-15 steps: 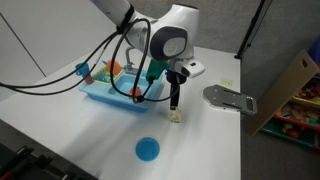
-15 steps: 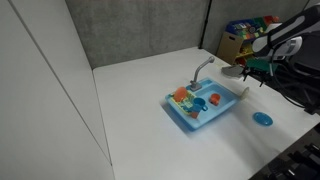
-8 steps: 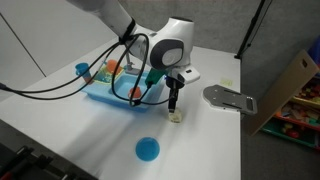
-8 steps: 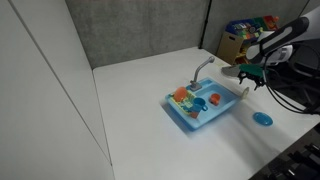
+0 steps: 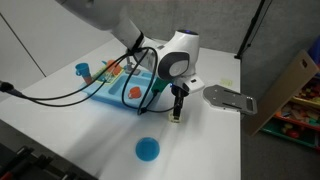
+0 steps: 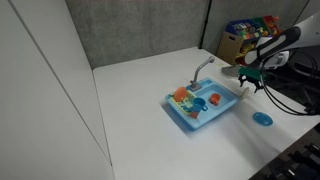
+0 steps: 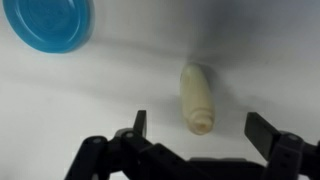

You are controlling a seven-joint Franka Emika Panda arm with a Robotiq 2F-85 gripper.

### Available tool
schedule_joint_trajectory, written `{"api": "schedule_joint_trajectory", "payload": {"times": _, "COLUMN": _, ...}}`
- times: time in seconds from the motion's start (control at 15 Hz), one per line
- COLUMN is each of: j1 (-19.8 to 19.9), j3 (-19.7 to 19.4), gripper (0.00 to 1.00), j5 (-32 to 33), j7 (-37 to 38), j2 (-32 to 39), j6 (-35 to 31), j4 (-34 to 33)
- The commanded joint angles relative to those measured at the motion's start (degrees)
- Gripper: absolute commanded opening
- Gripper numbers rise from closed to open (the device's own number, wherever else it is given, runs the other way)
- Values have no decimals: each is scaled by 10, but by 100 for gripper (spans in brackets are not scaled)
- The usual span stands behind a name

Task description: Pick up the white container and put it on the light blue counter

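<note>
Wrist view: the whole pic is soft. The round flat blue plastic disc (image 7: 45,22) is cut off by the top & left edges. The black two-finger gripper (image 7: 198,122) is cut off by the bottom edge; only the finger ends show, wide apart. The tiny cream-white lumpy container (image 7: 196,97) is blurred, so its exact form is not clear.

In an exterior view the container (image 5: 177,119) is very small & partly behind the fingers. In an exterior view where the gripper (image 6: 250,82) is tiny, I can just find the container, but the jaws are too small to read.

The light blue plastic toy sink unit (image 5: 105,97) is partly covered by the white robot arm (image 5: 178,62). The brown cardboard box (image 5: 295,85) is cut off by the right edge.
</note>
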State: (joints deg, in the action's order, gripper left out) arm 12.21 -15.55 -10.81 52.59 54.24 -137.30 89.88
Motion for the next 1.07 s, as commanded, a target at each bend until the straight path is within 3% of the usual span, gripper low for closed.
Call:
{"api": "schedule_joint_trajectory", "payload": {"times": 0.0, "j1": 11, "j3": -1, "gripper": 75, "j5": -6, "j7": 4, "j2": 31, "j6": 14, "j4": -43}}
{"api": "schedule_joint_trajectory", "payload": {"times": 0.07, "j1": 12, "j3": -1, "gripper": 74, "j5": -5, "j7": 4, "j2": 36, "j6": 14, "j4": -48}}
{"api": "schedule_joint_trajectory", "payload": {"times": 0.6, "j1": 10, "j3": 2, "gripper": 9, "j5": -5, "j7": -5, "j2": 50, "j6": 10, "j4": -54}}
{"api": "schedule_joint_trajectory", "payload": {"times": 1.0, "j1": 0, "j3": 2, "gripper": 11, "j5": 5, "j7": -50, "j2": -10, "j6": -3, "j4": 4}}
